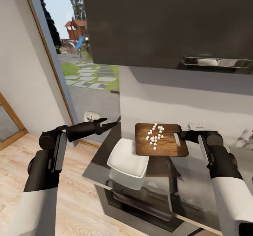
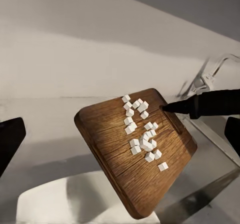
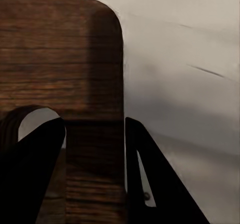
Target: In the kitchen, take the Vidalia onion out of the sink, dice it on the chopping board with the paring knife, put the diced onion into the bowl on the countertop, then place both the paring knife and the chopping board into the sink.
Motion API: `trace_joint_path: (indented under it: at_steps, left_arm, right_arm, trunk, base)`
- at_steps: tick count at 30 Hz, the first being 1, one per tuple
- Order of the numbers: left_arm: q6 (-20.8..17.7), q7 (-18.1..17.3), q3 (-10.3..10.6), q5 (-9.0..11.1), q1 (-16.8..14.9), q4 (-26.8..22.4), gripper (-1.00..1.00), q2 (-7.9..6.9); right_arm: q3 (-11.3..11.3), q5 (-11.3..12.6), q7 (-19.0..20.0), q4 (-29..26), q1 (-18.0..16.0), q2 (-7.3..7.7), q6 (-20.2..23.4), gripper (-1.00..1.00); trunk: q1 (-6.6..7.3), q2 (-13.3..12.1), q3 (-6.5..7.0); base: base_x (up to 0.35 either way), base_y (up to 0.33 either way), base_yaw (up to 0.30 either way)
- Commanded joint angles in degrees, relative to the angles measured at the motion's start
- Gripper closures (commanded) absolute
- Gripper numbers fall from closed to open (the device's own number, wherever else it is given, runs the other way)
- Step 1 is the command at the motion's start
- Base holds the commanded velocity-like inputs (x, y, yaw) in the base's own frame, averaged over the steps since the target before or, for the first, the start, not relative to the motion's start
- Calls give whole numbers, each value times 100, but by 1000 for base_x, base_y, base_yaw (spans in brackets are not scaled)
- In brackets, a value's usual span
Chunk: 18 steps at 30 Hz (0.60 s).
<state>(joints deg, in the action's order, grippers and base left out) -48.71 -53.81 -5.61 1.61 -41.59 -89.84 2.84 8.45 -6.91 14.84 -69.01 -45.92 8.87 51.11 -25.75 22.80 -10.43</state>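
Note:
The dark-brown chopping board hangs lifted over the countertop, its near corner above the white bowl. Several white onion dice lie on the board. My right gripper is shut on the board's short end beside the handle slot, one finger in the slot and the other outside the end edge. My left gripper hovers open left of the board, level with it, its fingers spread wide. A chrome tap marks the sink at the far right. The paring knife is out of view.
Glossy black upper cabinets with a chrome handle hang above the board. A large window is at the left. Pale wood floor lies left of the counter's corner, and a dark cabinet front sits under it.

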Motion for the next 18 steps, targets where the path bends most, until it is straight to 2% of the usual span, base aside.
trace_joint_path:
  at_steps: [1, 18]
  left_arm:
    - [-51, -15, -10, 15, -7, 1, -100, 6]
    - [-51, -15, -10, 15, -7, 1, -100, 6]
  right_arm:
    - [5, -54, 54, -9, -5, 1, 22, 100]
    - [1, -55, 54, -7, -5, 1, 22, 100]
  trunk:
    - [-4, 12, -10]
    - [-4, 12, 4]
  base:
    - [0, 0, 204]
    - [0, 0, 204]
